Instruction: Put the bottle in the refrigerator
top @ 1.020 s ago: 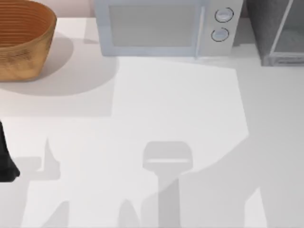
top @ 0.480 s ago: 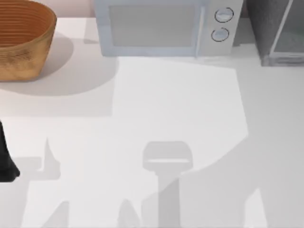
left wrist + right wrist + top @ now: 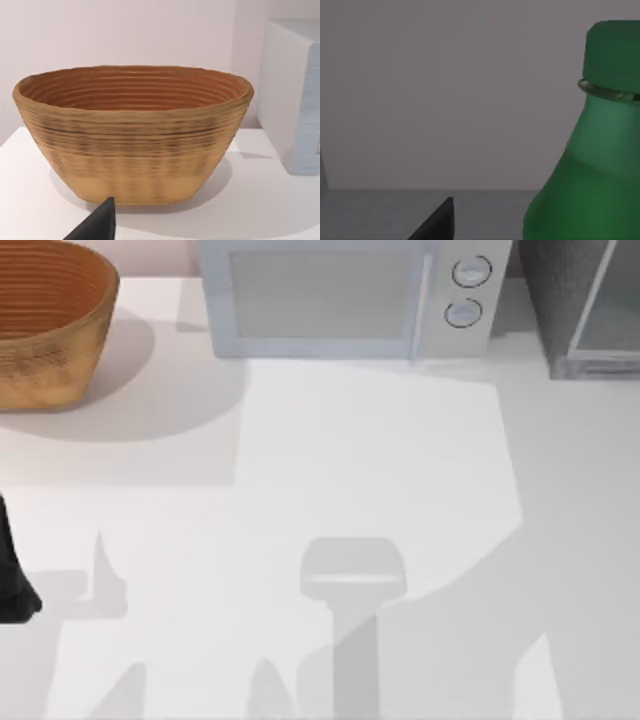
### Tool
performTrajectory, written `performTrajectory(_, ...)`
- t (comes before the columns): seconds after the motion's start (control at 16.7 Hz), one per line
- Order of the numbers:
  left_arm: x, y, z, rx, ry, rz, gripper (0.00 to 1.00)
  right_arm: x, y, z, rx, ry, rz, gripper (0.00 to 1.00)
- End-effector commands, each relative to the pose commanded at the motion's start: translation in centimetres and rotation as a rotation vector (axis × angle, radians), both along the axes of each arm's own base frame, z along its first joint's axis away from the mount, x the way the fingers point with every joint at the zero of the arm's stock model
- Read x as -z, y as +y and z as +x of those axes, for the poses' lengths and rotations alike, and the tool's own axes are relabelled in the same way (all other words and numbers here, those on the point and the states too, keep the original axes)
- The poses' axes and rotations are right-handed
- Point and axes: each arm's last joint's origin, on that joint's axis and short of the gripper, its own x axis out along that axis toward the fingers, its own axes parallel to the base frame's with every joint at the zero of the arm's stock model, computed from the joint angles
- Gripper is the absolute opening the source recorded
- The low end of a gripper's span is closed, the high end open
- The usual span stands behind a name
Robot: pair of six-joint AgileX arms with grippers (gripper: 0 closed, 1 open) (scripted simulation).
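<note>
Nothing has shifted in the top view since a second ago: same shadows, same back row, left arm point(image 3: 10, 585) at the worktop's point(image 3: 400, 480) left edge.

Nearest thing: the bottle point(image 3: 590, 170) sits right up against the right wrist camera, upright, green cap point(image 3: 615, 52) on top. A dark tip of the right pincer point(image 3: 437, 222) pokes in beside it, with a gap between. Whether that pincer is spread or pinching the bottle, I cannot tell. The ground under it reads dark grey with a plain grey wall behind, so my guess is it's at or inside the refrigerator, not confirmed.

Left pincer point(image 3: 97, 225) hangs low in front of the basket point(image 3: 132, 135), apart from it, spread or pressed together I cannot tell. Looks parked there to stay out of the right arm's lane.

Room: front and middle of the worktop are bare, so there's plenty of travel space. Back edge is crowded: basket at far left, microwave point(image 3: 340, 300) in the middle, refrigerator point(image 3: 580, 305) at far right, just beside the microwave. Right-side moves need to mind the door frame and the microwave's corner.
</note>
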Motion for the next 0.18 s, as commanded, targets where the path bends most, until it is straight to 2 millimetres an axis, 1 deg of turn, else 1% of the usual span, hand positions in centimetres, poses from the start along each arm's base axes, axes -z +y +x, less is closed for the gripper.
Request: performTrajectory(0.18, 0.00, 0.00, 0.00, 0.000, 0.000, 0.000, 1.00, 0.00, 0.00, 0.00, 0.000, 0.000, 0.000, 1.00)
